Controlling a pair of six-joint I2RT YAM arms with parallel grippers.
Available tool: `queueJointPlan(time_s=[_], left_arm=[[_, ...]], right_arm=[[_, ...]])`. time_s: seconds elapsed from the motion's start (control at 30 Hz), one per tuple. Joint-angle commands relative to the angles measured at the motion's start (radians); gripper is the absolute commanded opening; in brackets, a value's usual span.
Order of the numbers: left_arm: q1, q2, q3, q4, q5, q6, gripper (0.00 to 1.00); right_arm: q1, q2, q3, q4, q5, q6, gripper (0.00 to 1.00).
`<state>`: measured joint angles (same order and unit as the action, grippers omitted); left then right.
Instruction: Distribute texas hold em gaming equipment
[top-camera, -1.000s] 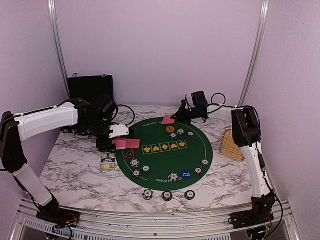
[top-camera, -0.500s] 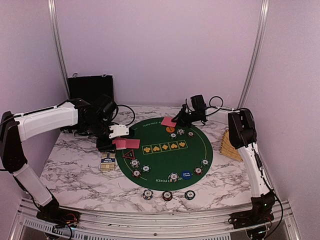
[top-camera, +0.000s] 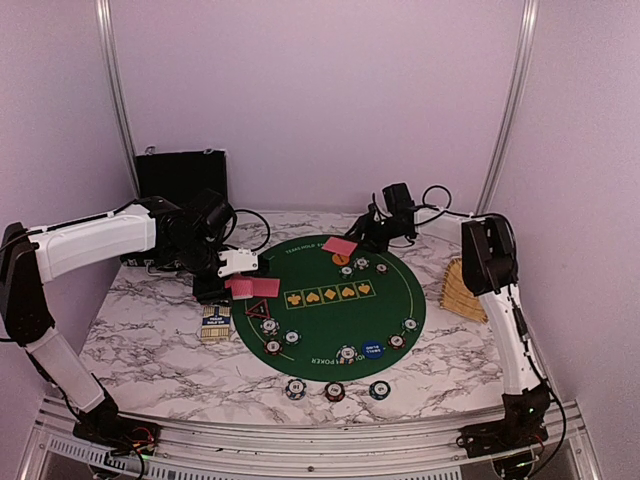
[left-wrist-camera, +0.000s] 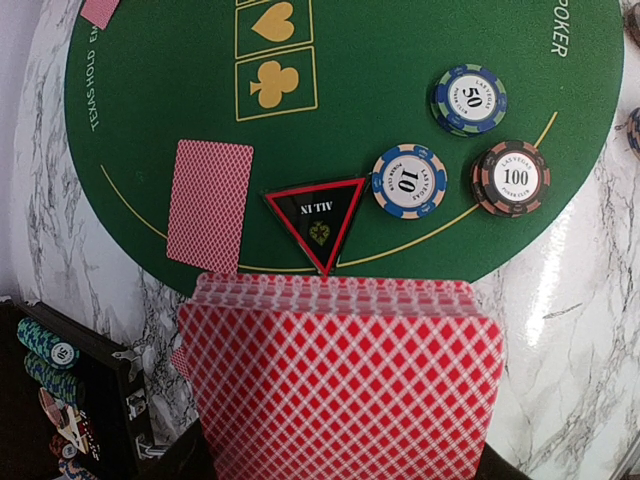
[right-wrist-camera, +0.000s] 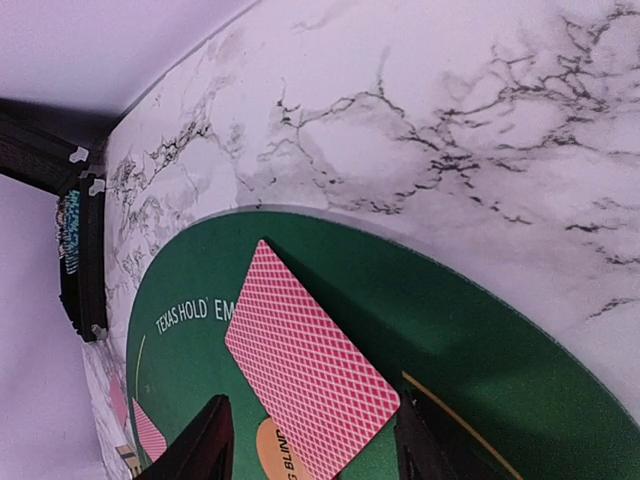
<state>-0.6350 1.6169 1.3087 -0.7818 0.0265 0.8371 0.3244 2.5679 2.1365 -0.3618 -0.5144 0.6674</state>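
Shifted card (right-wrist-camera: 310, 375) on "TEXAS HOLD'EM" mat (right-wrist-camera: 480, 400)

Triangle (left-wrist-camera: 320, 220) between card (left-wrist-camera: 209, 204) and chip (left-wrist-camera: 409, 181)

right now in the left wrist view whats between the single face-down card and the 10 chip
The black red-rimmed all-in triangle lies between the card and the 10 chip, on the green mat, in the left wrist view.

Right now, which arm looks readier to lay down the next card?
The right, probably: its hand already hangs over a single card at the mat's far edge. The left hand only holds the deck.
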Motion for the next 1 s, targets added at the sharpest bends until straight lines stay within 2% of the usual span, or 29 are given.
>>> queueJointPlan(time_s=[0.0, 0.13, 0.43, 0.73, 0.97], left_arm=[[0.003, -0.009, -0.004, -0.007, 0.018, -0.001, 0.09], [0.003, -0.009, -0.003, -0.007, 0.013, -0.001, 0.09], [0.003, -0.014, -0.007, -0.007, 0.006, -0.004, 0.08], [0.003, -0.011, -0.002, -0.007, 0.009, -0.01, 0.08], [0.003, -0.01, 0.003, -0.007, 0.009, -0.016, 0.07]], right_arm=[[-0.005, -0.107, -0.002, -0.058, 0.062, -0.054, 0.56], [-0.003, -0.171, -0.062, -0.054, 0.089, -0.068, 0.64], [0.038, -0.354, -0.288, 0.021, 0.084, -0.07, 0.73], [0.151, -0.564, -0.574, 0.178, 0.049, -0.022, 0.79], [0.267, -0.63, -0.707, 0.306, -0.02, 0.051, 0.88]])
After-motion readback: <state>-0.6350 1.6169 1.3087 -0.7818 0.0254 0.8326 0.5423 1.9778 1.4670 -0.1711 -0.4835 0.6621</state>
